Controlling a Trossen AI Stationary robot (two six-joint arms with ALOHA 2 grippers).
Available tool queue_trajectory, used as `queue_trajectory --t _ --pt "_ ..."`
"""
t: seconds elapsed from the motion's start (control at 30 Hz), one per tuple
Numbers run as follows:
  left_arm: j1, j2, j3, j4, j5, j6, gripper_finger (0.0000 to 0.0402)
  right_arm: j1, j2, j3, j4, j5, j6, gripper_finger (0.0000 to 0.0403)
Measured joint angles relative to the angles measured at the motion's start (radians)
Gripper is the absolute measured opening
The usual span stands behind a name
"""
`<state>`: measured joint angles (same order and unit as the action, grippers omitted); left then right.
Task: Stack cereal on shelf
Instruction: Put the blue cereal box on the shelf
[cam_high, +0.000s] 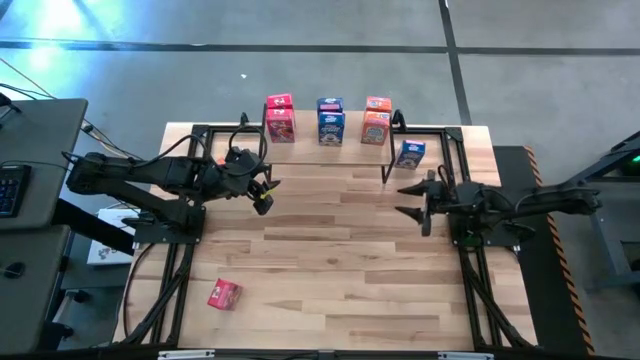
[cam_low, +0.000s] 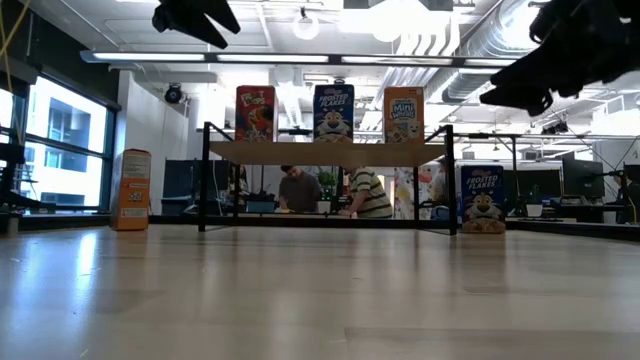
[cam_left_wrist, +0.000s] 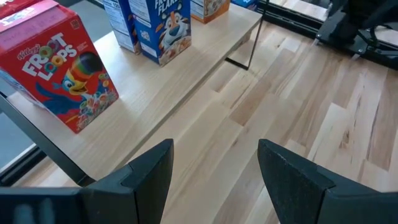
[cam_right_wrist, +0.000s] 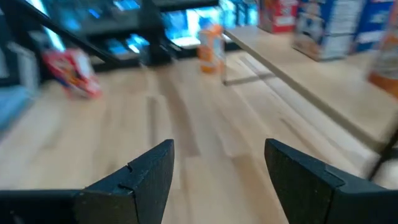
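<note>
Though upright, cereal boxes (cam_high: 330, 121) (shelf-top)

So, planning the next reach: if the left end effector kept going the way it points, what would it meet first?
Probably bare tabletop in front of the shelf; the left end effector, open and empty, angles downward. Depth is unclear.

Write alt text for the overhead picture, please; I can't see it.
Three cereal boxes, red, blue and orange, stand on a shelf. Two open grippers, left and right, hover empty over the table.
</note>
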<state>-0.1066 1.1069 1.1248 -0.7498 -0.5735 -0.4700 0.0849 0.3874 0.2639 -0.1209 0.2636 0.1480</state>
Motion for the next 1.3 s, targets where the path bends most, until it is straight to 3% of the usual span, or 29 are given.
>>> queue_trajectory --t 0.53,0.83,1.07,1.3 --pt "0.000 0.000 0.000 -0.001 0.003 0.011 0.0223 -0.013 0.156 0.468 -0.680 0.290 -0.042 0.0244" --pt "0.000 0.000 0.001 -0.001 0.002 0.013 0.0223 -0.152 0.290 0.704 -0.923 0.246 -0.187 0.0244" --pt "0.000 0.000 0.001 -0.001 0.002 0.014 0.0223 -0.332 0.408 0.825 -0.998 0.144 -0.307 0.0244" --pt "0.000 0.000 0.001 -0.001 0.011 0.019 0.0223 -0.474 0.517 0.863 -1.007 0.135 -0.395 0.0244"
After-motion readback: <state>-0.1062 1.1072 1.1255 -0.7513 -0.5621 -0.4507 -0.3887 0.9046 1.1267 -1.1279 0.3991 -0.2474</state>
